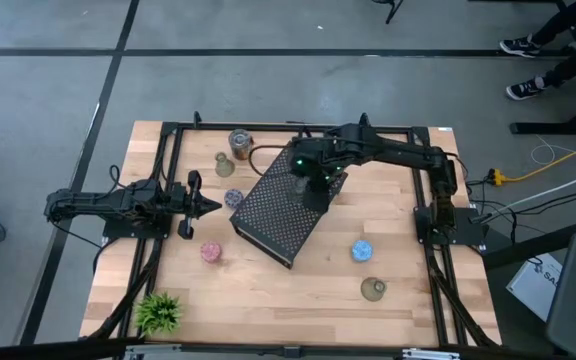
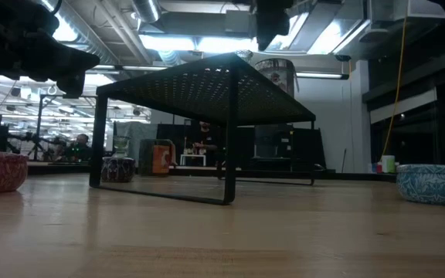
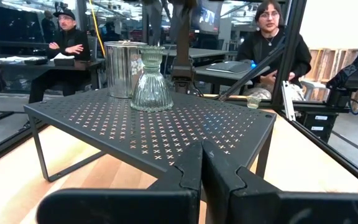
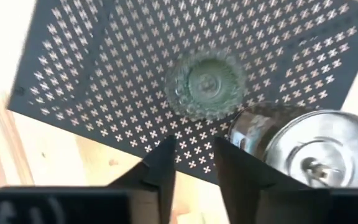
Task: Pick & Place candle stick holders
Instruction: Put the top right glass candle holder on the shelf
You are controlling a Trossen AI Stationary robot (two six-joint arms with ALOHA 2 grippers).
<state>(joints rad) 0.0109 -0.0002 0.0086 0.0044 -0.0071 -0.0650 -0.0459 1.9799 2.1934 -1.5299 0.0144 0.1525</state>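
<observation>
Candle stick holders are spread over the wooden bench and on top of the black perforated shelf at its middle. Nearest the front edge, an olive-green glassy holder sits at about 5 o'clock from the shelf, with a sparkly blue round just behind it. A sparkly pink round lies at 8 o'clock, a small green plant nearer the front left corner. The left gripper waits at 9 o'clock of the shelf, jaws pressed together. A purple round lies just beside that gripper's tip. On the shelf stand a clear-green glass holder and a silver can-like one, touching or nearly so. The right gripper hovers above them, jaws apart and empty. Farthest back, at 11 o'clock, are another green holder and a silver-copper can.
</observation>
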